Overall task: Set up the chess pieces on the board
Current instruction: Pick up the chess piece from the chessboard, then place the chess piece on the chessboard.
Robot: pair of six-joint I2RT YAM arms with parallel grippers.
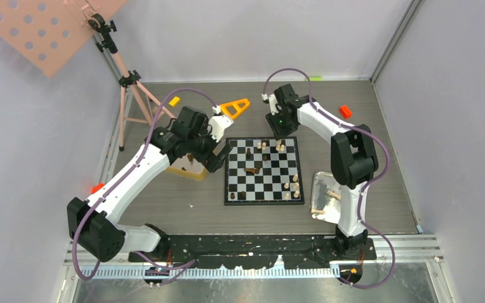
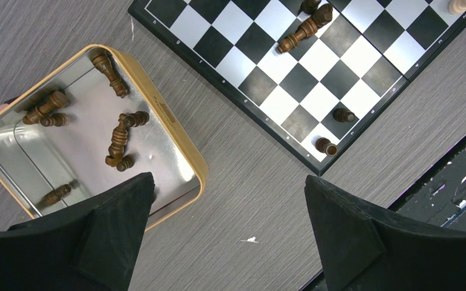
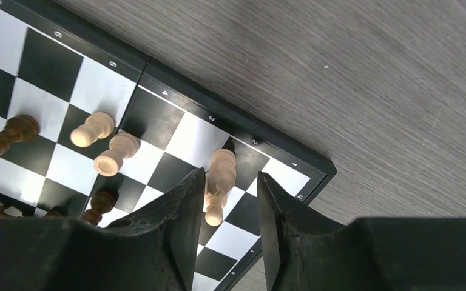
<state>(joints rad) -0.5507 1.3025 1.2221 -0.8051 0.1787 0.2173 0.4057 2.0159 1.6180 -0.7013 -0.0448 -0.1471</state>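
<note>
Top view, board: the board (image 1: 235, 172) lies flat between the arms; many pieces stand on it, and one dark piece (image 1: 252, 170) lies on its side.
Left wrist view, left gripper (image 2: 227, 182): wide open and empty between the gold tin (image 2: 198, 165) and the board, probably to fetch one of the dark pieces (image 2: 118, 142).
Right wrist view, right gripper (image 3: 230, 174): half parted around a pale piece (image 3: 221, 168) on the edge row; a gap shows, so it seems not gripped.

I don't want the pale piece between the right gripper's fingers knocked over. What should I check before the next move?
1. right gripper clear of the pale piece: not ok, the fingers are closing around it.
2. pale piece upright: cannot tell.
3. left gripper open: ok.
4. dark pieces available in the gold tin: ok, lying down.
5. everything on the board standing: not ok, one dark piece lies toppled.
</note>
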